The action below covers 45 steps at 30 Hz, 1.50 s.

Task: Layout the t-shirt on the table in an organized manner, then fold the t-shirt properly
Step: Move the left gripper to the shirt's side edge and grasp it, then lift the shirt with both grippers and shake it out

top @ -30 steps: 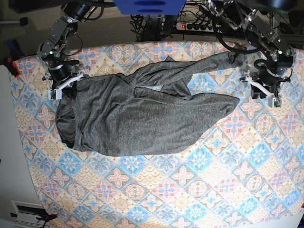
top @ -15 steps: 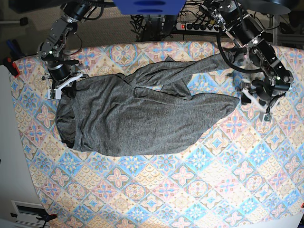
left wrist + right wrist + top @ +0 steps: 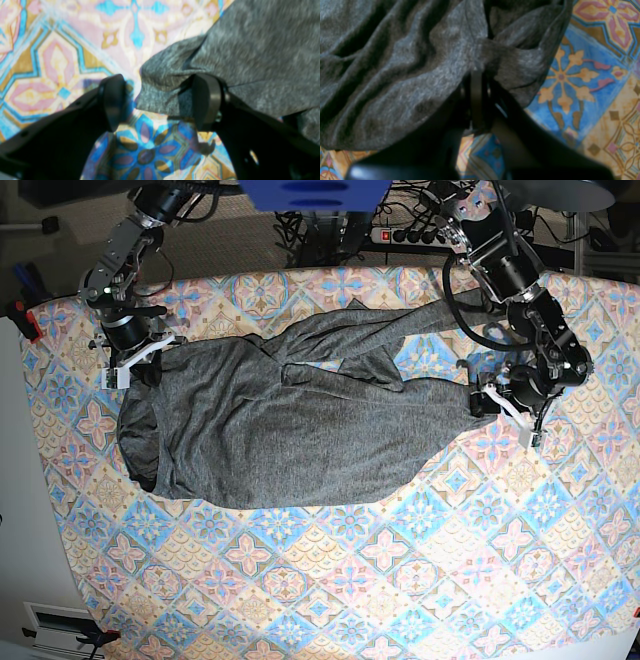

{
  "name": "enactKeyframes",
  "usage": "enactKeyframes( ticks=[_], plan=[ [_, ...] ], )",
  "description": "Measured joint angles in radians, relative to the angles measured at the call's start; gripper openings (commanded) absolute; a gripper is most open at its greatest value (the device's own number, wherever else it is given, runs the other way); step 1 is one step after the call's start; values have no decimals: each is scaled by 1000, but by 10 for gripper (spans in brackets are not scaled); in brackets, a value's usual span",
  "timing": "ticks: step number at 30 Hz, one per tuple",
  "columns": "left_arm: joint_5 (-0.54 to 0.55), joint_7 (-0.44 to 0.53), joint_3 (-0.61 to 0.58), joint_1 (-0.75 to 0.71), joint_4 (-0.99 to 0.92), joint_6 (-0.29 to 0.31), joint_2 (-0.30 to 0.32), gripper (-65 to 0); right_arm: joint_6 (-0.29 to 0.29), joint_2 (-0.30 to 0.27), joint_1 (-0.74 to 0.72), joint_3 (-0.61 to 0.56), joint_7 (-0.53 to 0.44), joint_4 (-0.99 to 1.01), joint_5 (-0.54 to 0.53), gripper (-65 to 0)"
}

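The charcoal-grey t-shirt [image 3: 290,430] lies crumpled across the back half of the patterned table [image 3: 400,560], one sleeve stretching toward the back right. On the left of the base view, my right gripper [image 3: 135,365] is shut on the shirt's left edge. Its wrist view shows bunched t-shirt fabric [image 3: 407,62] pinched at the right gripper [image 3: 476,82]. My left gripper [image 3: 487,402] stands open at the shirt's right tip. In the left wrist view, a t-shirt corner [image 3: 162,97] lies between the fingers of the left gripper [image 3: 158,102]. The right fingertip [image 3: 205,100] is over the cloth and the left one [image 3: 112,100] is over bare table [image 3: 62,57].
A power strip and cables [image 3: 400,235] lie beyond the table's back edge, next to a blue part [image 3: 315,192]. A red clamp [image 3: 28,320] sits at the table's left edge. The patterned cloth [image 3: 582,75] shows beside the shirt.
My left gripper has opened and moved forward and left to the shirt's right tip. The right gripper has held still.
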<state>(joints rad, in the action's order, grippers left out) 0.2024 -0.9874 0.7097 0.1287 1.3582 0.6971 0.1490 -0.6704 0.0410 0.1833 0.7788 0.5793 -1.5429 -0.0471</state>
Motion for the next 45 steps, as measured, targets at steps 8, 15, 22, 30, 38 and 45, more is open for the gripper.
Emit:
enactKeyframes(
  ticks=[8, 15, 22, 30, 38, 45],
  plan=[
    [7, 11, -203, -16, -1, -4, -31, -650, 0, 0, 3, 0, 0, -3, 0, -650],
    [14, 16, -219, -15, 3, -4, -76, -650, 0, 0, 3, 0, 3, -4, 0, -650],
    [-4, -108, -245, -35, 186, -2, -115, -650, 0, 4, 4, 0, 13, -47, 8, -650],
    [5, -253, -245, 233, 258, 0, -132, -650, -5, 0, -149, -1, 104, -133, 28, -650],
    [-7, -292, -246, 389, 250, 0, -124, -650, -6, -76, -381, 0, 294, -168, 61, -650],
    [-8, -292, -244, 549, 132, 2, -79, -650, -11, -143, -680, -9, 377, -153, 51, -650]
  ],
)
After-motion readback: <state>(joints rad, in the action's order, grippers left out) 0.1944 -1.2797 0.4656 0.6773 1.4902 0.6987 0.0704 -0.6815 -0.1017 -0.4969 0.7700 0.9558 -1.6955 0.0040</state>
